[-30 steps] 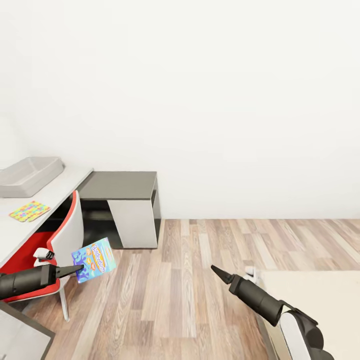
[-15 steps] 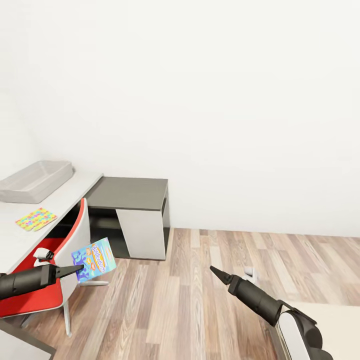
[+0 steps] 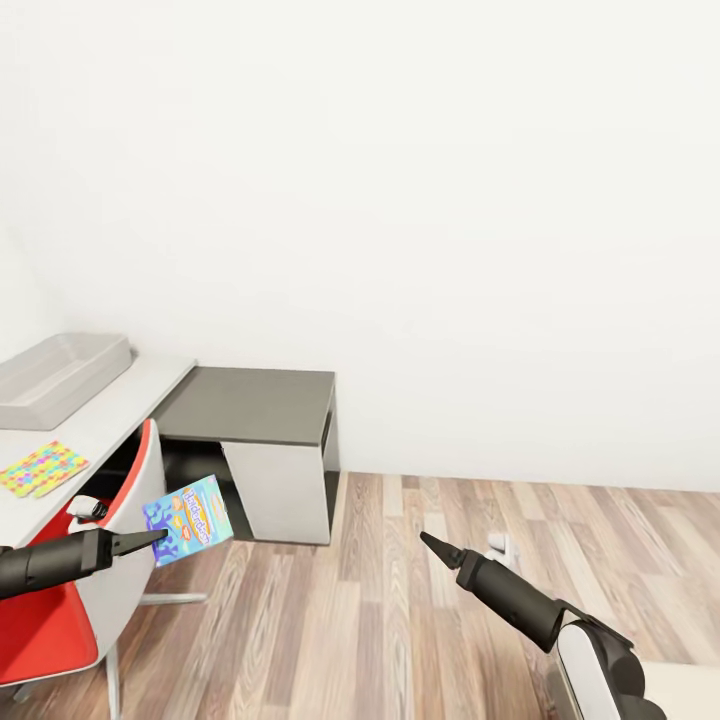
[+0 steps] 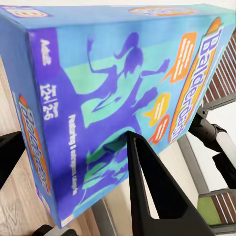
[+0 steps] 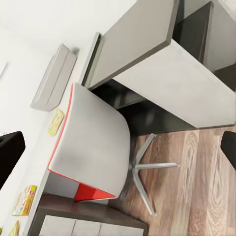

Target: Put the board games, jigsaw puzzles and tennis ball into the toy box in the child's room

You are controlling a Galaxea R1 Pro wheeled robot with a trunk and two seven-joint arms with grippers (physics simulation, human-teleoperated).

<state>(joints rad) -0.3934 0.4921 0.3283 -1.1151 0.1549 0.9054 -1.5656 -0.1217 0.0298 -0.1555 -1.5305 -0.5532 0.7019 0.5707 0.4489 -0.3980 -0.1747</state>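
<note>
My left gripper (image 3: 152,541) is shut on a blue board game box (image 3: 189,520), held out above the floor beside the chair. In the left wrist view the box (image 4: 113,98) shows purple silhouettes and orange lettering, clamped between my fingers (image 4: 157,196). The light grey toy box (image 3: 55,372) sits at the far end of the table (image 3: 125,405), with one multicolour jigsaw puzzle (image 3: 40,468) lying nearer on the top. My right gripper (image 3: 433,545) hangs over the floor, open and holding nothing. The right wrist view shows the toy box (image 5: 54,78) and the puzzle (image 5: 56,123).
A red and white swivel chair (image 3: 115,575) is pushed in at the table just under my left arm. A lower dark grey cabinet (image 3: 255,395) adjoins the table's end. Wood-plank floor (image 3: 400,620) spreads to the right, and a cream bed corner (image 3: 690,695) shows near my right arm.
The whole picture has shifted, so the camera has moved: table and cabinet sit differently and less of the bed shows. Both arms keep their pose, and the blue box stays in my left gripper.
</note>
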